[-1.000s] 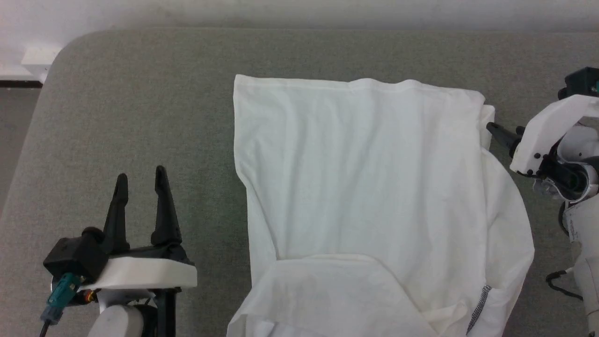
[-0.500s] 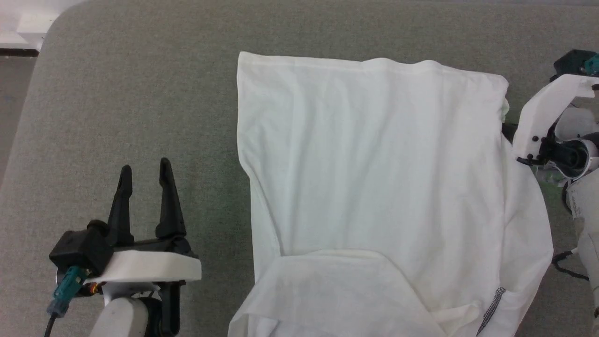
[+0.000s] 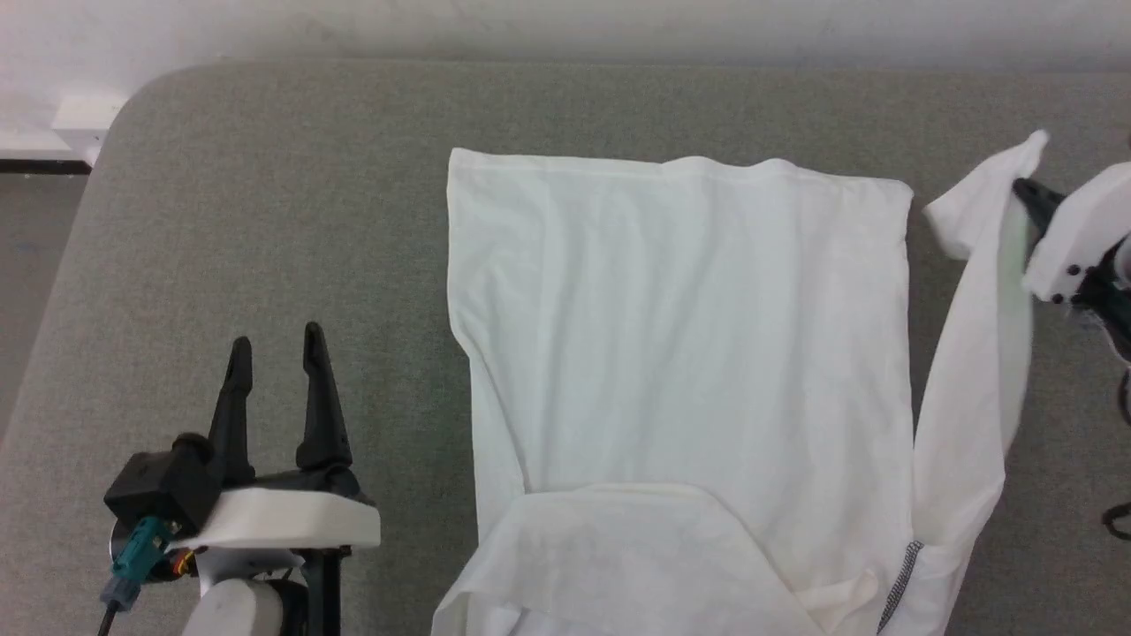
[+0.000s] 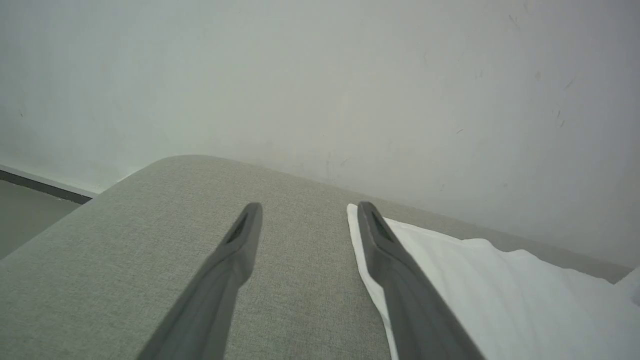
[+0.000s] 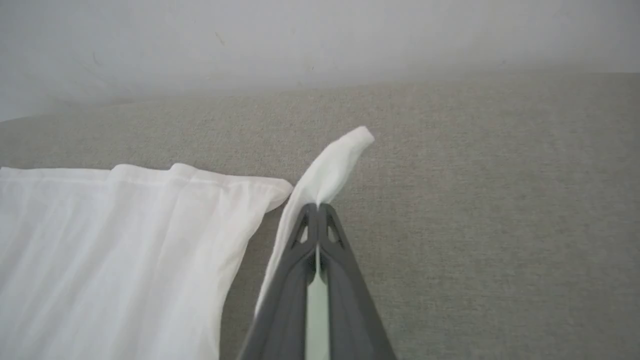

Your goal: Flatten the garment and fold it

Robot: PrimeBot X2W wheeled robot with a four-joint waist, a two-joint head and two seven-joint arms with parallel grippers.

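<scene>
The white garment (image 3: 689,353) lies spread on the grey cushion, its body flat and one fold across the near part. Grey zigzag stitching (image 3: 901,583) shows at the lower right. My right gripper (image 3: 1025,193) is shut on the end of the garment's right sleeve (image 3: 972,353), lifted off the cushion and pulled away from the body. In the right wrist view the right gripper (image 5: 318,206) pinches the sleeve cuff (image 5: 335,167), the garment (image 5: 125,250) to its left. My left gripper (image 3: 274,340) stands open, left of the garment. The left wrist view shows the left gripper (image 4: 307,210) beside the garment (image 4: 500,290).
The grey cushion (image 3: 265,221) ends in a rounded far-left corner, with a white wall (image 3: 565,22) behind it and floor (image 3: 26,238) at the left. Bare cushion lies left of the garment and at the far right (image 5: 500,200).
My right gripper has shut on the sleeve end at the garment's right edge and drawn it up and out to the right. The left gripper has stayed put; the camera shifted.
</scene>
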